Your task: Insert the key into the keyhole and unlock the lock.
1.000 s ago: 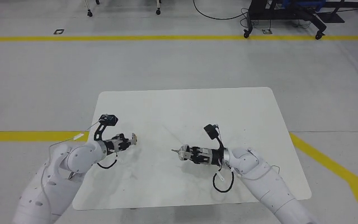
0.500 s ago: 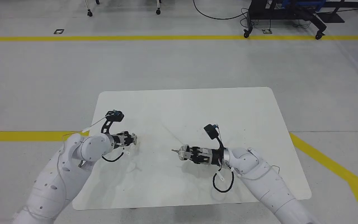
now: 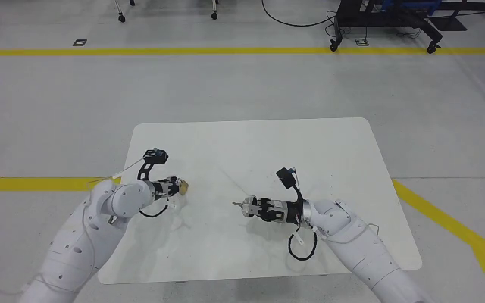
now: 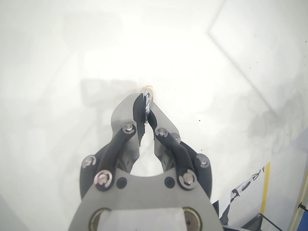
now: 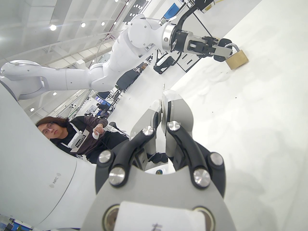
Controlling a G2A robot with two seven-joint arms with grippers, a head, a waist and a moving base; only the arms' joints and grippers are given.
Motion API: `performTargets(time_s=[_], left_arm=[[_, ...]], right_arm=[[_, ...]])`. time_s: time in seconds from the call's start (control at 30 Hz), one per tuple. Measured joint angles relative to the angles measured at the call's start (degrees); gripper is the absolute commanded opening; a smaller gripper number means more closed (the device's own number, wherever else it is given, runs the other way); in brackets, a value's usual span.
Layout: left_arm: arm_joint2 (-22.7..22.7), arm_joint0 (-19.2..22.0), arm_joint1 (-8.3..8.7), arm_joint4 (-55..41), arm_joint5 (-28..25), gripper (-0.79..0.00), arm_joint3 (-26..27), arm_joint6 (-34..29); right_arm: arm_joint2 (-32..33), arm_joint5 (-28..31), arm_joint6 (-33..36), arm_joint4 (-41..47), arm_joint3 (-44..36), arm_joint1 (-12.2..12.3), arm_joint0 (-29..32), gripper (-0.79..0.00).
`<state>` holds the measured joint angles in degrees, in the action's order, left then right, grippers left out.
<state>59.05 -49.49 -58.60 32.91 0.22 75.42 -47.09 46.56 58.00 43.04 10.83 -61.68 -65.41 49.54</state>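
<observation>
Since a second ago the left arm has drawn its elbow in and rolled its wrist, so the small brass padlock with a steel shackle (image 5: pixel 237 60) now shows its yellow body beyond the left gripper (image 3: pixel 176 186). The right arm has kept still. The left gripper's two fingers are closed tight on the padlock's shackle. The brass body sticks out past the fingertips toward the right, low over the left part of the white rectangular table (image 3: pixel 303 144); it does not touch the top. The right gripper (image 3: pixel 246 206) sits to the right of the padlock, well apart from it and closer to the table's near edge. Its fingers are pressed almost together on a thin silver metal key (image 3: pixel 237 204), whose tip points left toward the padlock.
</observation>
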Motion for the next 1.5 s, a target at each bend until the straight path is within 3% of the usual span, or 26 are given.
performTargets(time_s=[0.23,0.4,0.47,0.97,1.13,1.2,1.27,1.5], left_arm=[[-0.62,-0.04,-0.15,2.26,-0.56,-0.785,1.11,-1.49],[-2.55,0.54,-0.53,5.16,-0.05,-0.606,2.05,-4.28],[-3.28,0.86,-0.74,5.87,0.09,-0.579,2.14,-5.02],[-3.7,2.75,-1.74,6.77,-0.68,-0.686,0.63,-4.16],[-3.88,3.27,-2.07,6.98,-1.22,-0.643,0.13,-3.86],[-3.99,3.52,-2.23,7.1,-1.22,-0.674,-0.09,-3.67],[-4.14,3.73,-2.38,7.19,-1.2,-0.785,-0.35,-3.59],[-4.86,4.18,-2.83,8.24,-0.91,-0.785,-0.74,-4.84]], right_arm=[[0.0,0.0,0.0,0.0,0.0,0.0,0.0,-0.785],[0.0,0.0,0.0,0.0,0.0,0.0,0.0,-0.785],[0.0,0.0,0.0,0.0,0.0,0.0,0.0,-0.785],[0.0,0.0,0.0,0.0,0.0,0.0,0.0,-0.785],[0.0,0.0,0.0,0.0,0.0,0.0,0.0,-0.785],[0.0,0.0,0.0,0.0,0.0,0.0,0.0,-0.785],[0.0,0.0,0.0,0.0,0.0,0.0,0.0,-0.785],[0.0,0.0,0.0,0.0,0.0,0.0,0.0,-0.785]])
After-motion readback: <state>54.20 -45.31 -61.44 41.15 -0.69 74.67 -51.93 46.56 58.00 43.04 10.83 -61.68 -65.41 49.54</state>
